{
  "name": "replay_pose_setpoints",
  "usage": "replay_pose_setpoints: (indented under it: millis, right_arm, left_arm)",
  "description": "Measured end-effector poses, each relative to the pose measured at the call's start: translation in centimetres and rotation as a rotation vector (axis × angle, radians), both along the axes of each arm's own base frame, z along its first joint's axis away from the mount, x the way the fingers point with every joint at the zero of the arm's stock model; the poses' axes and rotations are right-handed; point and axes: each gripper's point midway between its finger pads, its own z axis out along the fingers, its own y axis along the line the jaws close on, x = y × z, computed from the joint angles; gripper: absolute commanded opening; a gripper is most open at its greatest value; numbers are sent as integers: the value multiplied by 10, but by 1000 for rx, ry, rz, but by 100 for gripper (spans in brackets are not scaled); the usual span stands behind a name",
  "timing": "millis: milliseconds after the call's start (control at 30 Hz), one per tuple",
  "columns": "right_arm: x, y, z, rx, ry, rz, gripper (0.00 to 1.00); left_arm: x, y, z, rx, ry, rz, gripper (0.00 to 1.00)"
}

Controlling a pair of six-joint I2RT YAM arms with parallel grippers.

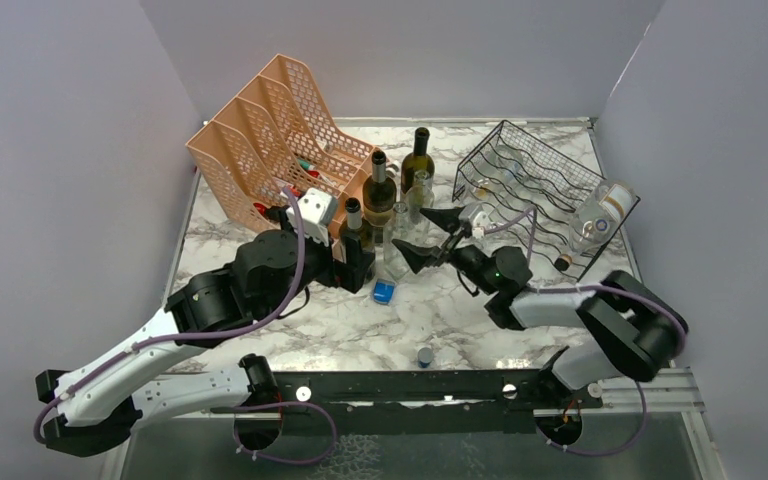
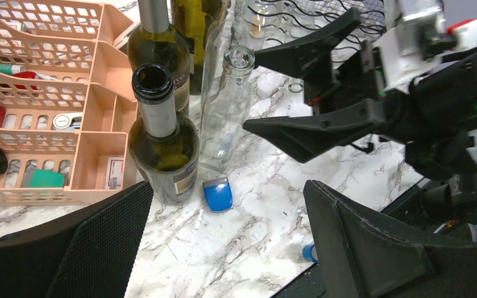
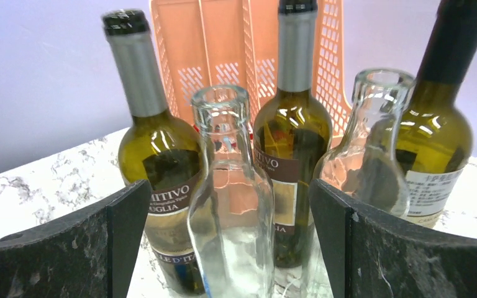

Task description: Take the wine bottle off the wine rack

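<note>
The black wire wine rack [image 1: 525, 175] stands at the back right. A clear bottle [image 1: 600, 212] lies on its right end, and a dark bottle neck [image 1: 563, 263] pokes out of its front. My right gripper [image 1: 434, 237] is left of the rack and wide open. In the right wrist view its open jaws [image 3: 227, 192] stand on either side of an upright clear glass bottle [image 3: 233, 205], not touching it. My left gripper [image 1: 360, 268] is open and empty over the marble [image 2: 230, 248], next to an uncorked green bottle [image 2: 161, 143].
Several upright green and clear bottles [image 1: 379, 190] cluster mid-table. A peach mesh file organizer [image 1: 280, 130] stands at the back left. A small blue object [image 1: 383, 292] and a small cap [image 1: 425, 354] lie on the marble table [image 1: 260, 340]. Grey walls enclose three sides.
</note>
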Motion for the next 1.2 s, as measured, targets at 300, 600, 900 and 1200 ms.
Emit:
replay_pose_setpoints:
  millis: [300,600,900,1200]
  right_arm:
    - [-34,-40,8,-168,56,-38,100]
    - [-9,-109,57,-174,291,-434,100]
    - [6,-166,140,-154,337,-762,100]
    - [54,-236,81,-248,625,-973,100]
  left_arm:
    - [4,-7,-3,18,9,-1,99]
    - [11,-43,-22,62,63,-58,99]
    - [10,-86,-38,37,126,-142,99]
    - [-15,-145,-90,172,163,-231,99]
